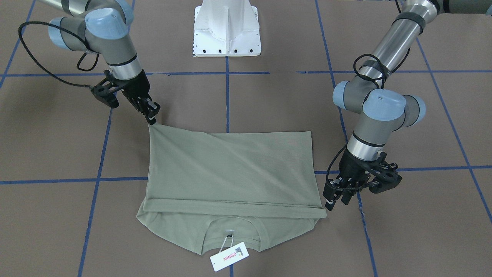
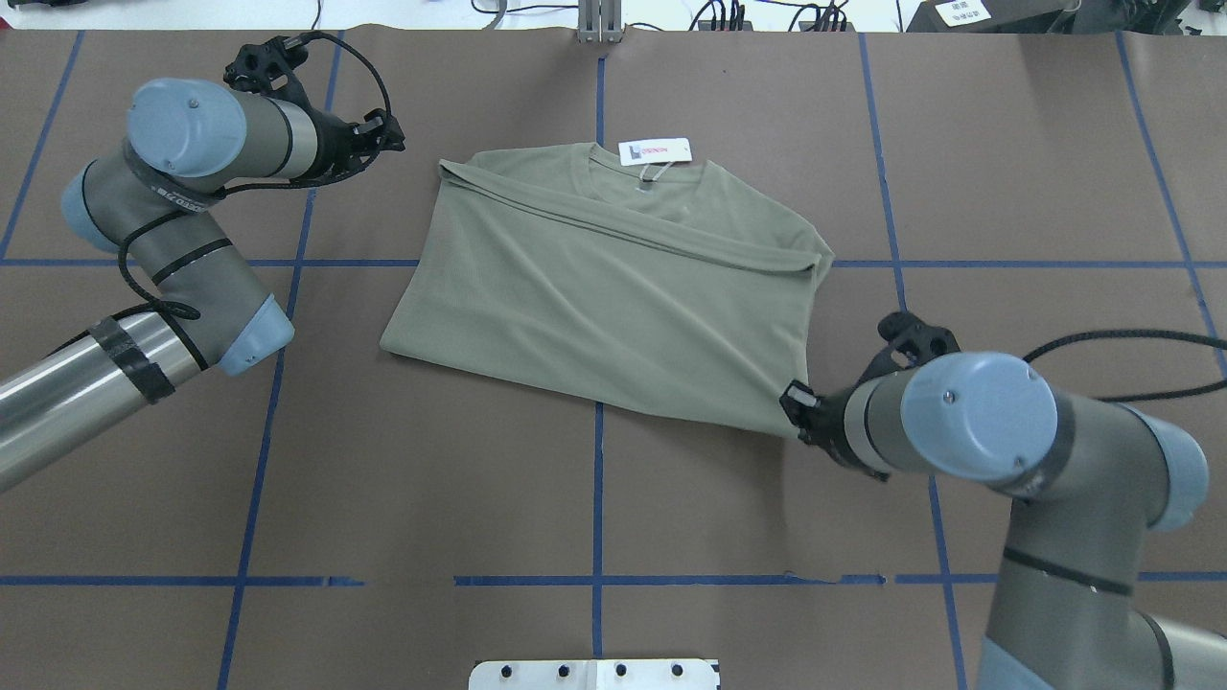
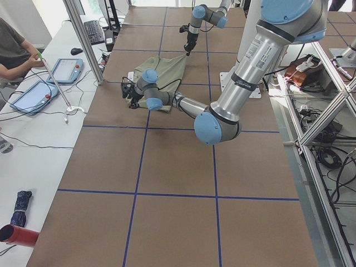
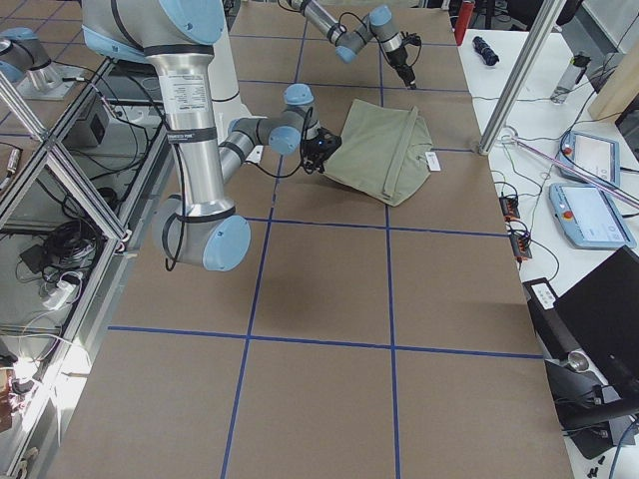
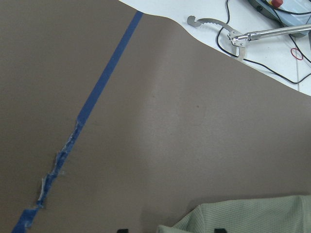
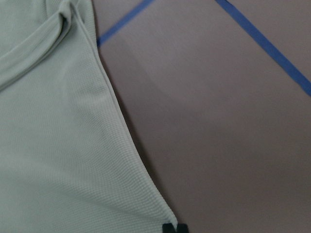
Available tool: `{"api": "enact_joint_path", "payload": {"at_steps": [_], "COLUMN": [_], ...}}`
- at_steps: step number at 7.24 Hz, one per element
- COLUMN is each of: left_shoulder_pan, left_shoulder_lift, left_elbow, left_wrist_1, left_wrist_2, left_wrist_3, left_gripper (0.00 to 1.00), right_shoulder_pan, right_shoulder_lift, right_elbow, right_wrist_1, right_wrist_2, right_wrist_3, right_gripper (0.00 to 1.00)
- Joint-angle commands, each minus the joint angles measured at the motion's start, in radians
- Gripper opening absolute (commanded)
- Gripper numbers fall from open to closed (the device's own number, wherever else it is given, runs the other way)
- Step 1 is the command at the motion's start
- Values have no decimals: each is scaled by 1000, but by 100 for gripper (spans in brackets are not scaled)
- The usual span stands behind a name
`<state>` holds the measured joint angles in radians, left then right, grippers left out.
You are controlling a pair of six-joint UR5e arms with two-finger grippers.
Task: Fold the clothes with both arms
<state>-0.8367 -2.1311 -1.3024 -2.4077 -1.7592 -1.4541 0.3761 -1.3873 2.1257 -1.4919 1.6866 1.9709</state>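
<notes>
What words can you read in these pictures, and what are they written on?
"MINISO", in red letters on the white hang tag at the collar of the green shirt.
Small dark print beside it on the same tag: too small to read.
White lettering on a black band round the left arm: too blurred to read.

Right arm [image 1: 111,42]: forearm angles down, wrist tilted. The right gripper [image 1: 153,115] is pinched closed on a robot-side corner of the shirt [image 1: 230,169], and the cloth is pulled taut up to the tips. Left arm [image 1: 378,107]: elbow bent, wrist pointing down. The left gripper [image 1: 337,203] sits low beside the shirt's folded edge with its fingers spread apart.
</notes>
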Motion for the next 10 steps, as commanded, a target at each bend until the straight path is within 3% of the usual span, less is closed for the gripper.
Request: {"api": "enact_joint_path", "payload": {"at_steps": [1, 2, 3, 5, 8, 9, 10], "left_shoulder_pan": [5, 5, 8, 59, 167, 200, 267], "left_shoulder_lift": [37, 45, 48, 85, 146, 152, 146], "left_elbow": [-113, -156, -196, -268, -339, -340, -339], "left_wrist_1": [12, 15, 15, 16, 25, 83, 164], "left_wrist_2": [-153, -205, -242, -260, -246, -244, -179], "left_wrist_3": [-26, -92, -148, -222, -380, -405, -425], "left_gripper": [72, 77, 77, 78, 79, 79, 78], "right_shoulder_pan": [-238, -325, -395, -415, -115, -21, 33], "right_shoulder_lift": [-92, -142, -147, -141, 6, 58, 92], "right_elbow": [199, 250, 258, 255, 208, 165, 111], "right_wrist_1": [-215, -217, -217, -217, -215, -212, -209], "right_wrist_2": [22, 24, 9, -92, -90, -85, -87], "right_wrist_3": [39, 39, 51, 150, 108, 23, -37], "right_gripper": [0, 0, 96, 100, 100, 100, 100]}}
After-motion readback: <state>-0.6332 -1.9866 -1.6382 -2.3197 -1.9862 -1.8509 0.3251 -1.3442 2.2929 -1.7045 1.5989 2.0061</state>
